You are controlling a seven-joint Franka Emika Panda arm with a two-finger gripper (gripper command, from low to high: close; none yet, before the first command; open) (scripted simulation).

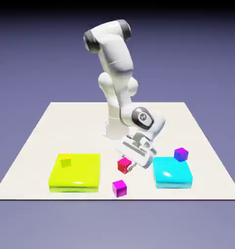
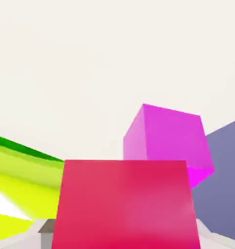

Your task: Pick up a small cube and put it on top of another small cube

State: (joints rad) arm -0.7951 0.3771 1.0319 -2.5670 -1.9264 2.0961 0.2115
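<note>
Crimson fills the bottom of your hand view: the small red cube (image 2: 125, 204) sits large between the grey finger tips (image 2: 45, 232), its face flat, matte and evenly coloured with sharp straight edges. In the exterior view you see the same cube (image 1: 124, 165) clamped in the gripper (image 1: 132, 163), which is closed on it, the cube seemingly lifted just off the white table (image 1: 37, 141), between the two flat blocks. Beyond it in the hand view stands the magenta-pink cube (image 2: 165, 136), equally crisp-edged and slightly glossy; in the exterior view this cube (image 1: 120, 187) rests on the table near the front edge, just below the held one. The yellow block (image 1: 75, 171) is a broad, shiny slab with rounded corners; the cyan block (image 1: 172, 172) is similar, and the purple-blue cube (image 1: 181, 154) lies at its far corner.
</note>
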